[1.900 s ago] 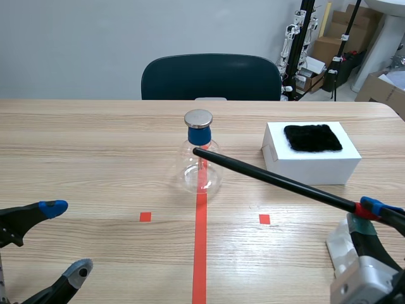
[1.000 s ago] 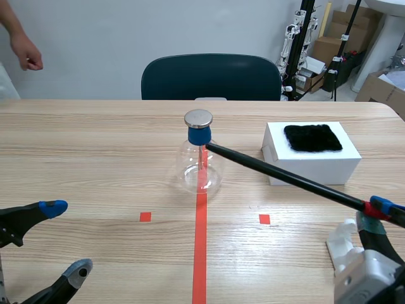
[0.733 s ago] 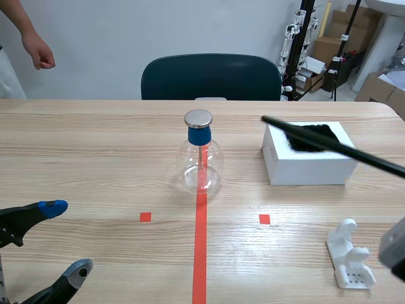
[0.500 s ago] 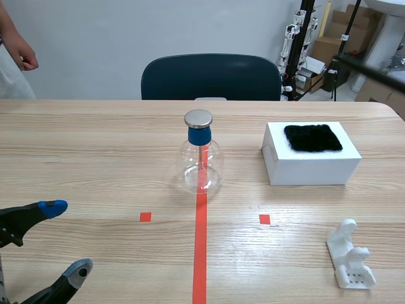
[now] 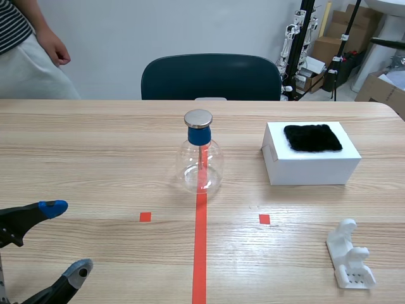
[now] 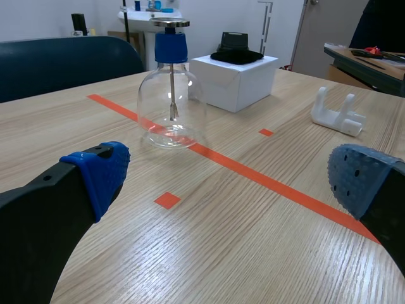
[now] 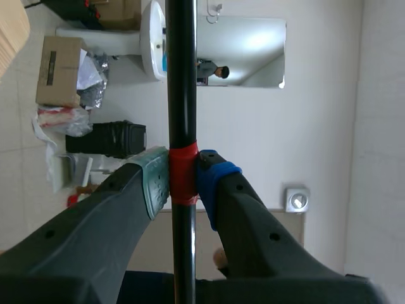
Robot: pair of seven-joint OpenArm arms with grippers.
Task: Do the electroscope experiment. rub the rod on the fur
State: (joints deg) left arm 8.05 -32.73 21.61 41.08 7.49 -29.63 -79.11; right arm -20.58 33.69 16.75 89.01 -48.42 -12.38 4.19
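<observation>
**Change.** A person (image 5: 31,50) now stands at the counter's (image 5: 95,145) 10 o'clock corner. The rod, whose tip lay by the blue stopper (image 5: 199,135) about two seconds ago, has swung over the box and up out of the working area. In the scene view only a dark bar at the 2 o'clock edge may be part of it. The rod is therefore off the fur, and rubbing contact is judged still to be made.

**Left gripper** (image 5: 66,238). At 8 o'clock of the flask, low over the counter. Fingers spread wide, holding nothing.

**Flask** (image 5: 200,161). Clear glass, upright on the red centre line. A blue stopper with a metal disc (image 5: 198,118) closes it. Inside, a thin stem hangs from the stopper, with small metal leaves at its lower end.

**White box** (image 5: 310,166). At 3 o'clock of the flask, closed, contents hidden. The black fur (image 5: 312,137) lies flat on its top.

**White stand** (image 5: 350,256). At 5 o'clock of the flask, with nothing in it.

**Right gripper** (image 7: 181,177). Outside the scene view. In its own view the fingers pinch the black rod (image 7: 180,76) at its red band (image 7: 181,174), with a room wall behind, not the counter.
</observation>
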